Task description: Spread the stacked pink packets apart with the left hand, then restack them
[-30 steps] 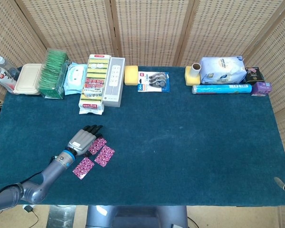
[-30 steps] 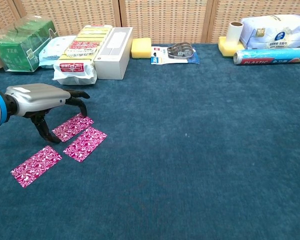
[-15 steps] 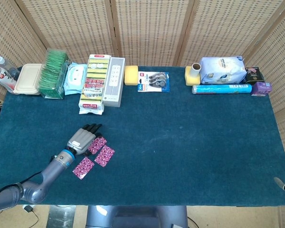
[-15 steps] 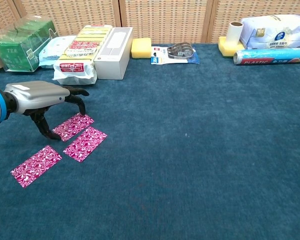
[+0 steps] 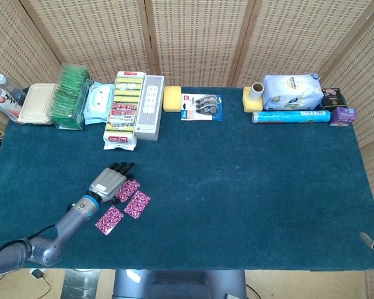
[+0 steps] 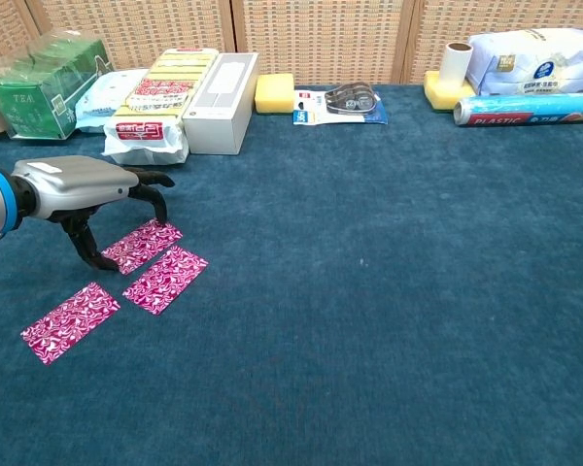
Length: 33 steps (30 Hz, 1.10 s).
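Observation:
Three pink patterned packets lie flat and apart on the blue cloth at the front left: a far one point(image 6: 141, 246) point(image 5: 129, 189), a middle one point(image 6: 165, 279) point(image 5: 137, 204) and a near one point(image 6: 70, 321) point(image 5: 110, 220). My left hand point(image 6: 83, 189) point(image 5: 109, 182) arches over the far packet, its fingertips point(image 6: 160, 219) touching the far end and its thumb at the near end. The packet stays flat on the cloth, not lifted. At the front right edge in the head view only a small grey tip point(image 5: 373, 242) shows, perhaps of my right hand.
Along the back edge stand a green tea box point(image 6: 41, 85), a wipes pack point(image 6: 102, 97), sponge packs point(image 6: 154, 102), a white box point(image 6: 221, 101), a yellow sponge point(image 6: 274, 93), a tape pack point(image 6: 340, 103), a blue roll point(image 6: 527, 109) and a white bag point(image 6: 534, 60).
The left hand has hardly moved. The three packets lie where they were.

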Each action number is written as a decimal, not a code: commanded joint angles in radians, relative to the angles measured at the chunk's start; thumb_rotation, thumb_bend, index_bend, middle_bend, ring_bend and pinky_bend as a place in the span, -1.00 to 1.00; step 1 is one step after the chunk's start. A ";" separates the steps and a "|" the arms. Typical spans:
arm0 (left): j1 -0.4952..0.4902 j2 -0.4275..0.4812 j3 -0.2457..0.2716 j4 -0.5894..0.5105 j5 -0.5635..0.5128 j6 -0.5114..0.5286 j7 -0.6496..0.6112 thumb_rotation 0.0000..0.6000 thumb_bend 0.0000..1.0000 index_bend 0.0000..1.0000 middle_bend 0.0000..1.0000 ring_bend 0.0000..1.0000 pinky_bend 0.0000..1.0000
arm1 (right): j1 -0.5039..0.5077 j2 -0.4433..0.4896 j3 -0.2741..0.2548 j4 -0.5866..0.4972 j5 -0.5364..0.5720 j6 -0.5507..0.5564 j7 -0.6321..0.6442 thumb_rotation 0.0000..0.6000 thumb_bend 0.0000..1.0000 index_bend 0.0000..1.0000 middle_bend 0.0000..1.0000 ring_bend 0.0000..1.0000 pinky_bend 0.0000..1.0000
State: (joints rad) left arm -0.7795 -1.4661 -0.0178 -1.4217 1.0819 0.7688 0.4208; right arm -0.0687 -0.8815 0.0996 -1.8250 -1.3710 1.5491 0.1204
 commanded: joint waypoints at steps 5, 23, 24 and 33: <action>-0.008 0.011 0.000 -0.015 -0.013 -0.006 0.011 1.00 -0.61 -0.58 -1.00 -1.00 -0.78 | 0.000 0.000 -0.001 0.000 0.000 0.000 -0.003 1.00 -0.99 -0.85 -1.00 -1.00 -1.00; -0.028 0.008 0.025 -0.032 -0.079 0.001 0.100 1.00 -0.65 -0.69 -1.00 -1.00 -0.79 | -0.002 0.000 0.000 -0.002 0.003 0.003 -0.004 1.00 -0.99 -0.85 -1.00 -1.00 -1.00; -0.028 0.007 0.025 -0.032 -0.080 0.002 0.100 1.00 -0.65 -0.69 -1.00 -1.00 -0.79 | -0.002 0.000 0.000 -0.002 0.002 0.003 -0.004 1.00 -0.99 -0.85 -1.00 -1.00 -1.00; -0.030 -0.007 0.027 -0.025 -0.091 0.024 0.121 1.00 -0.64 -0.57 -1.00 -1.00 -0.79 | -0.002 0.000 0.001 -0.002 0.003 0.003 -0.001 1.00 -0.99 -0.85 -1.00 -1.00 -1.00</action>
State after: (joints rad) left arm -0.8097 -1.4731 0.0094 -1.4469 0.9912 0.7923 0.5418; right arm -0.0705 -0.8815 0.1006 -1.8266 -1.3683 1.5521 0.1190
